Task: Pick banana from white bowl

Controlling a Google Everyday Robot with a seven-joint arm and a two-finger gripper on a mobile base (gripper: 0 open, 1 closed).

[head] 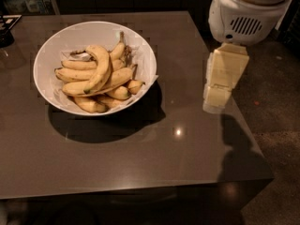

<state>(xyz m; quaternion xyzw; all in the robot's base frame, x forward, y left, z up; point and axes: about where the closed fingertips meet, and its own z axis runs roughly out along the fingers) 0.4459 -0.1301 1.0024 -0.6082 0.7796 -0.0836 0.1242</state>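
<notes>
Near edge: dark glossy tabletop [117,168], bare along the front, with one small bright glint [177,131] right of centre. Past it, a broad shadow [108,123] lies under and in front of the white bowl [50,55]. The bowl stands on the left half of the tabletop, upright, and holds a pile of yellow bananas [105,95]. The banana [101,65], the strongly curved one, lies on top of the pile and arches over the straighter fruit; its dark greenish tip points down toward the near left and its other end toward the far side of the bowl. It touches the bananas beneath it and stays wholly inside the rim. My end effector [215,104] hangs to the right, over the tabletop's right edge, well apart from the bowl and about level with it in the view. It is cream-coloured, blocky and points downward. I cannot tell whether it is open or closed from this side, and nothing shows in it. Above it is the white vented housing of my arm [246,18]. To the right lies speckled floor [276,121]. Far left corner: a dark object [5,32], too dim to identify.
</notes>
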